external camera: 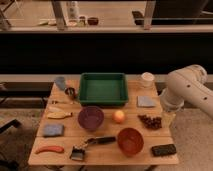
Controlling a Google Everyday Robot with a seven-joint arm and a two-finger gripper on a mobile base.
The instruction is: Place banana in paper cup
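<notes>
Banana [59,114] lies left on bench [102,155], well apart from cup [147,79], far right. Judged light, soft, easily bruised: grip mid-body, gently. Hand [168,118] at right edge; open or closed, cannot tell.

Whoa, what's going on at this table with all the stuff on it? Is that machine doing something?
A white robot arm reaches in from the right. Its end effector hangs by the right edge of the table, beside the grapes. The banana lies untouched on the left side, left of the purple bowl. The paper cup it should go into stands at the back right, beside the green tray.
</notes>
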